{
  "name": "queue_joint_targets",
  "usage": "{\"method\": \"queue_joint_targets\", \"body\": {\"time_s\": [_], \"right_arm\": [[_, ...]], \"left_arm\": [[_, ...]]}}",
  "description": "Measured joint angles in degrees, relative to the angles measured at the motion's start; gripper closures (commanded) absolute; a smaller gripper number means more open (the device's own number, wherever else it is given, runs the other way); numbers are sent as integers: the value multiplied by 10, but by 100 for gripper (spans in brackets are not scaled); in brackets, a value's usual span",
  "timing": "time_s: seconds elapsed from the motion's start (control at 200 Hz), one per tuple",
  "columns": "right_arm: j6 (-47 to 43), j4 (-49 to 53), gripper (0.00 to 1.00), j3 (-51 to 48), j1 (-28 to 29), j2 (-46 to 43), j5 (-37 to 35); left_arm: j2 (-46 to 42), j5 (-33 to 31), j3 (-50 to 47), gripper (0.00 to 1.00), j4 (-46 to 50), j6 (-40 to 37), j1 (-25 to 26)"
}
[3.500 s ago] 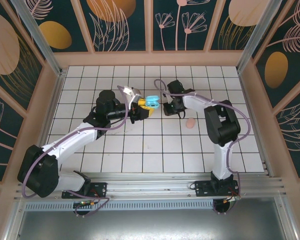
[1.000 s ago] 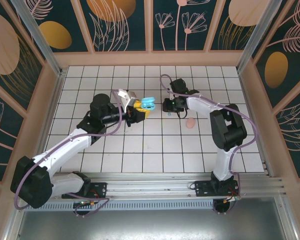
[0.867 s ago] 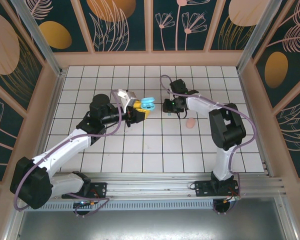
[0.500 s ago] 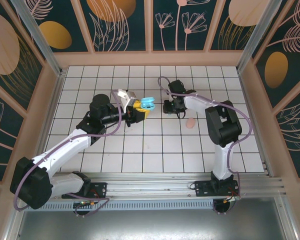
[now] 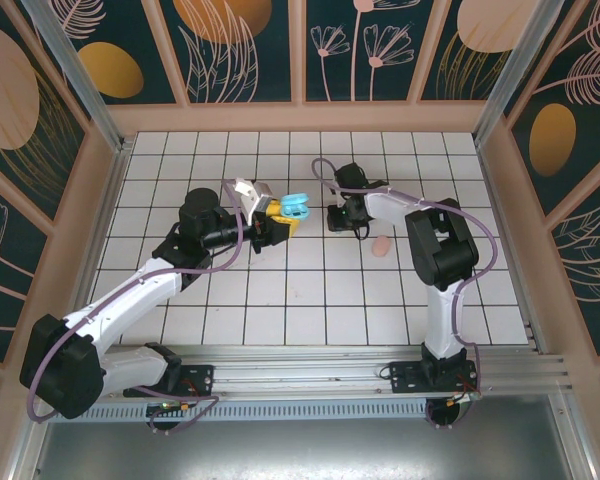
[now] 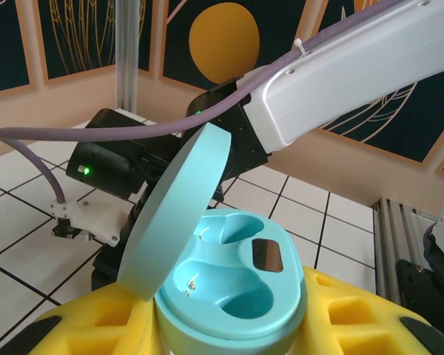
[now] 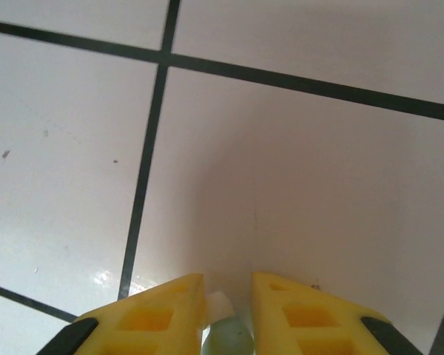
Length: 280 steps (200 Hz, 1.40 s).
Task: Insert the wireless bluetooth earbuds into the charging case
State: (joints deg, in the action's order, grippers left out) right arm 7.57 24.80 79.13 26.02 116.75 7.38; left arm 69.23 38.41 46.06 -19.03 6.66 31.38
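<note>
One teal case [image 6: 233, 285], lid standing open, clamped between the yellow fingers [image 6: 355, 318] of the left gripper [image 5: 277, 218], over the middle of the white tiled table [image 5: 310, 290]. Two sockets inside, both empty. Just right of it, the right gripper [image 7: 228, 285], down at the tiles, pinched closed on one small teal earbud [image 7: 226, 340] with a white tip. One pink case [image 5: 381, 245] flat on a tile, nearer and further right, apart from both grippers.
</note>
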Motion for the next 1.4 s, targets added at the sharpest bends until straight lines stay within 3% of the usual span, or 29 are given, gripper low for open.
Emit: {"method": "queue_joint_targets", "body": {"time_s": [0.791,1.131,1.401], "right_arm": [[-148,72,89,-31,63,-52,49],[-187,86,78,-65,86,-66,18],[-130,53,72,-106,64,-150,31]], "left_arm": [[-16,-2,0,99,0,0,0],[-25,-2,-9,99,-1,7,-2],[-33,-2,-9,99,0,7,-2]]}}
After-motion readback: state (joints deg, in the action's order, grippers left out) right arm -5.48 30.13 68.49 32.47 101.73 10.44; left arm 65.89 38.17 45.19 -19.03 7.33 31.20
